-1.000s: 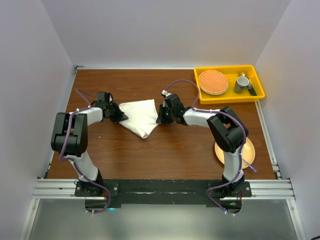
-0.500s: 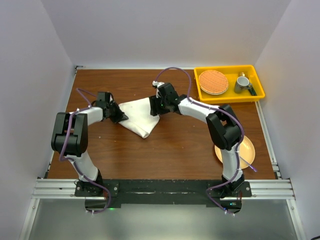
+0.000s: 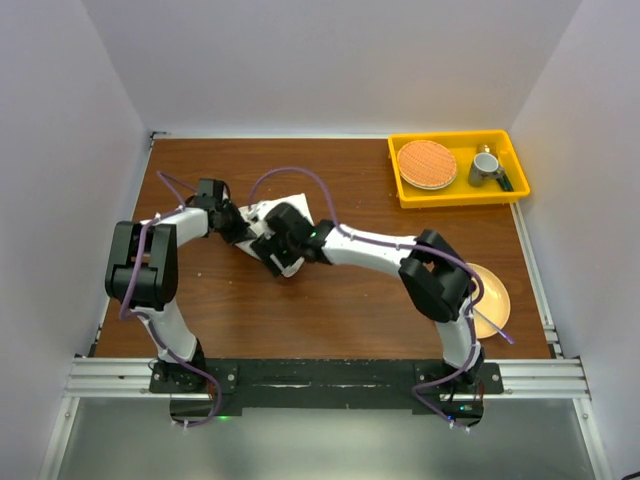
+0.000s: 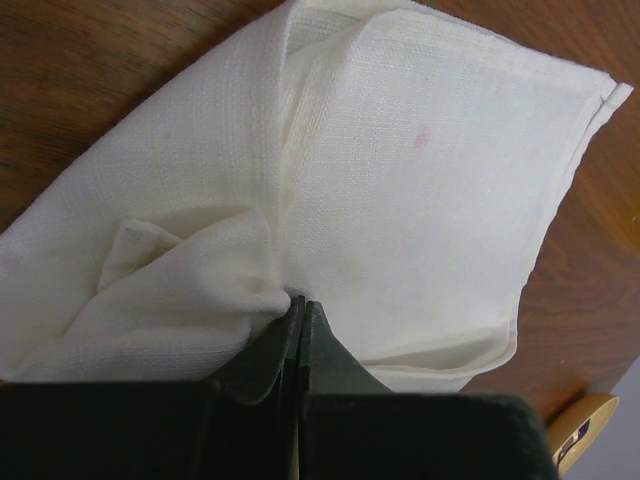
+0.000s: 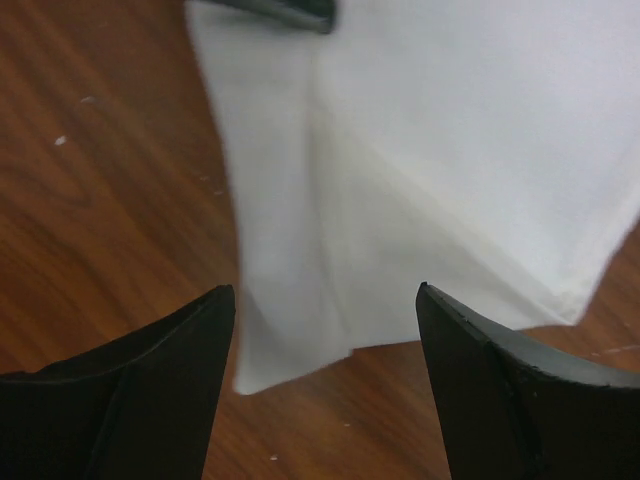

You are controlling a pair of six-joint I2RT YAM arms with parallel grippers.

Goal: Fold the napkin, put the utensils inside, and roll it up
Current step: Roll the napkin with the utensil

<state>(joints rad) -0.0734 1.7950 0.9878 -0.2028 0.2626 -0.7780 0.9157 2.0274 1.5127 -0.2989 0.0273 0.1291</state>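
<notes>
The off-white napkin (image 4: 420, 200) lies folded and rumpled on the brown table, left of centre. My left gripper (image 4: 300, 303) is shut on a bunched fold at the napkin's left side (image 3: 232, 222). My right gripper (image 5: 323, 290) is open, its two fingers spread wide just above the napkin's (image 5: 450, 150) near corner, with nothing between them. In the top view the right gripper (image 3: 268, 248) hangs over the napkin (image 3: 295, 204), close beside the left one, and the right arm hides most of the cloth. I cannot make out the utensils in these views.
A yellow tray (image 3: 460, 197) at the back right holds a round orange woven disc (image 3: 427, 163) and a small cup (image 3: 485, 165). A tan plate (image 3: 494, 290) sits at the right, partly behind the right arm. Pale walls enclose the table.
The right gripper has opened, leaving the napkin's right corner, and swung left across the cloth to its near corner. The left gripper has kept its pinch, staying in place.
</notes>
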